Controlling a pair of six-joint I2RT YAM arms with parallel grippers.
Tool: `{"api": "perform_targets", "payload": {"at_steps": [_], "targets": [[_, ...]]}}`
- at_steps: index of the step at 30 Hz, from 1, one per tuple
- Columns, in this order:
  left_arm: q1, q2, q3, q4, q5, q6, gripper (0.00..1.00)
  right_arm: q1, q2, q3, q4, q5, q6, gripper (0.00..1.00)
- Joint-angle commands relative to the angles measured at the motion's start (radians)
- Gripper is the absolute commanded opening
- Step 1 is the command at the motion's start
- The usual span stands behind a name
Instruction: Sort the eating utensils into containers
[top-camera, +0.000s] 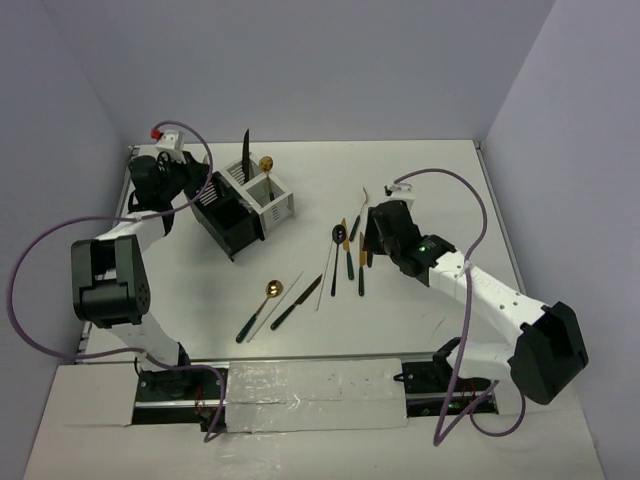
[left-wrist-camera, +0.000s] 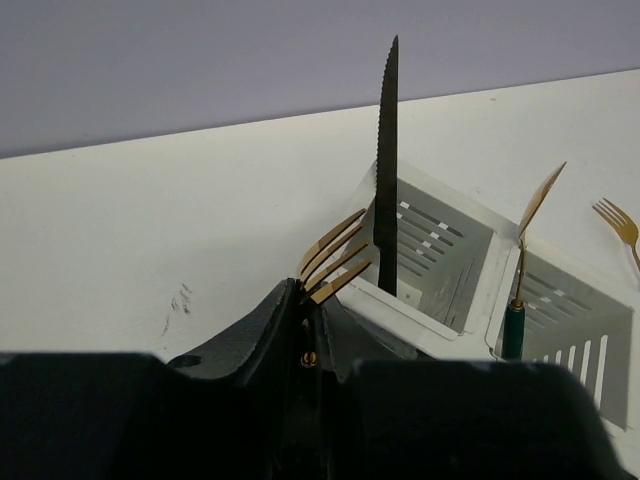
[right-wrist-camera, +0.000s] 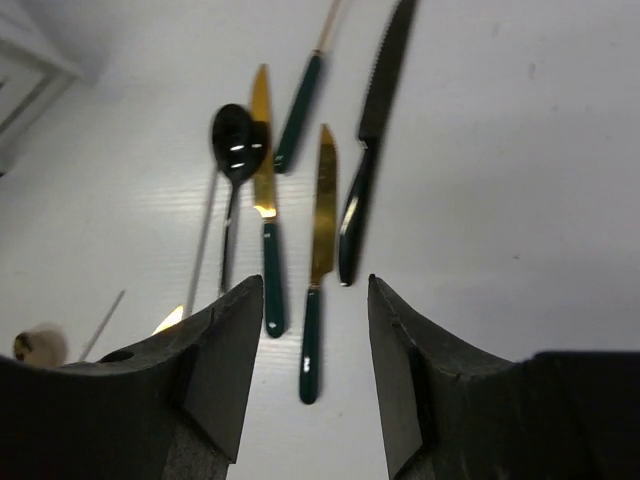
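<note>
Sorting barely begun: knife (left-wrist-camera: 386, 170) and spoon (top-camera: 266, 164) stand in the white caddy (left-wrist-camera: 452, 262). Left fingers (left-wrist-camera: 265, 335) clench a gold fork (left-wrist-camera: 335, 262) near it — right fingers (right-wrist-camera: 225, 350), spread, hover over the many utensils (right-wrist-camera: 322, 200) lying on the table (top-camera: 430, 190).

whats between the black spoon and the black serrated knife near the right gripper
In the right wrist view: two gold-bladed green-handled knives and a third utensil's green handle.

Bright even overhead light, soft short shadows, glints on the black spoon (right-wrist-camera: 237, 140), wrist-view foregrounds blurred.
</note>
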Motion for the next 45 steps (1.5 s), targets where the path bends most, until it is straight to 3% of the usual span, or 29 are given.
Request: {"api": "perform_targets", "payload": {"at_steps": [1,11,14,17,18,28,45], "targets": [[0.000,0.004,-0.001,0.082,0.016,-0.025,0.23,-0.101,0.041,0.023,-0.070,-0.047,0.027,0.53],[0.002,-0.017,-0.014,0.045,-0.011,-0.025,0.47,-0.216,0.299,0.227,-0.174,-0.092,-0.039,0.52],[0.002,-0.037,0.006,-0.004,-0.025,-0.037,0.62,-0.230,0.382,0.302,-0.200,-0.136,-0.051,0.54],[0.003,-0.065,0.052,-0.094,-0.051,-0.069,0.93,-0.230,0.509,0.383,-0.249,-0.154,-0.066,0.54],[0.005,-0.072,0.068,-0.154,-0.063,-0.079,0.96,-0.231,0.534,0.403,-0.280,-0.154,-0.072,0.54],[0.005,-0.245,0.105,-0.357,-0.174,-0.033,0.99,-0.245,0.773,0.568,-0.364,-0.199,-0.108,0.50],[0.005,-0.404,0.034,-0.361,-0.097,-0.031,0.99,-0.293,0.857,0.614,-0.398,-0.254,-0.169,0.43]]}}
